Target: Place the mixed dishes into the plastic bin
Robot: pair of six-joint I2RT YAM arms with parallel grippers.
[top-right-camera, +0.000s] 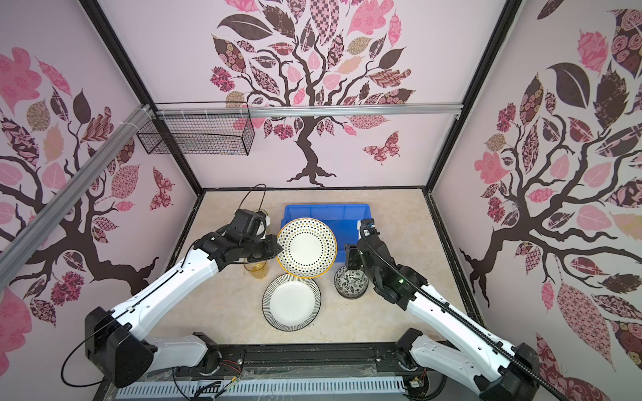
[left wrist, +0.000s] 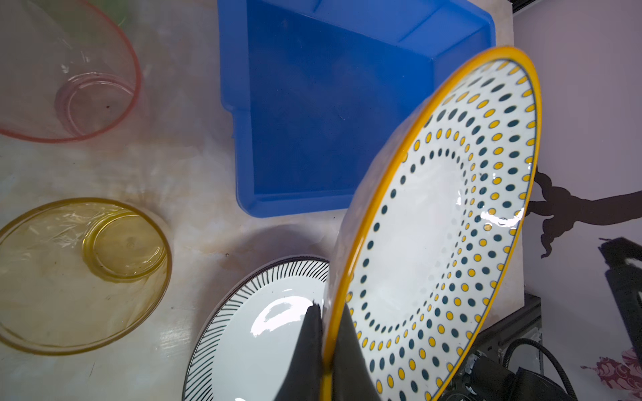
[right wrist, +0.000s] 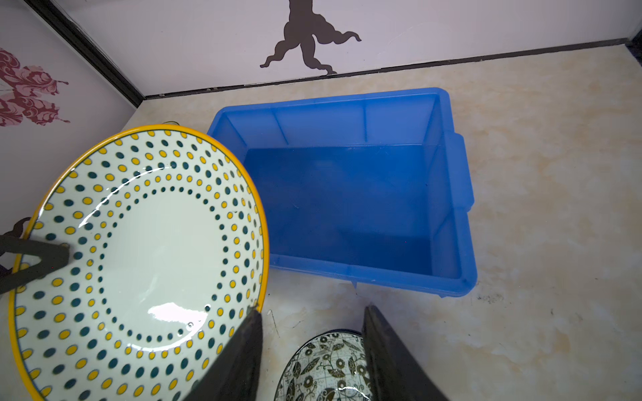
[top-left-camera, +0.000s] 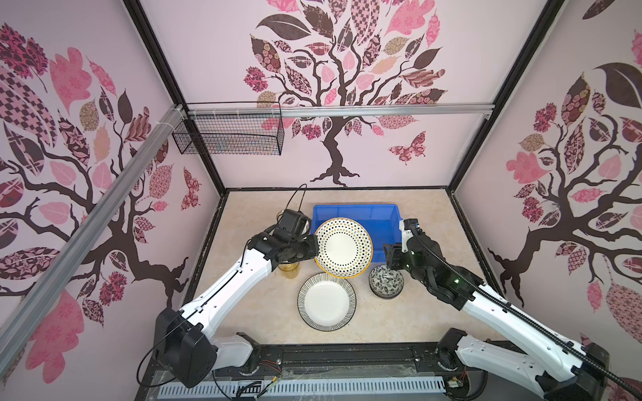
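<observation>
The left arm is reaching forward with its wrist turned inward, the left claw (left wrist: 328, 312) pinching the rim of the dotted plate (top-left-camera: 344, 247), which is tilting over the near edge of the blue bin (top-left-camera: 354, 212). The right claw (right wrist: 312, 310) is hovering, spread, above the floral bowl (top-left-camera: 385, 280) on the tabletop (top-left-camera: 399, 323).

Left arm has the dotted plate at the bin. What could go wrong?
1. Left claw pinches the tilted dotted plate only by its rim; it may slip onto the striped plate below.
2. Plate straddles the near rim of the blue bin; lowering could catch it.
3. Open right claw sits beside the plate's edge and might bump it.
</observation>
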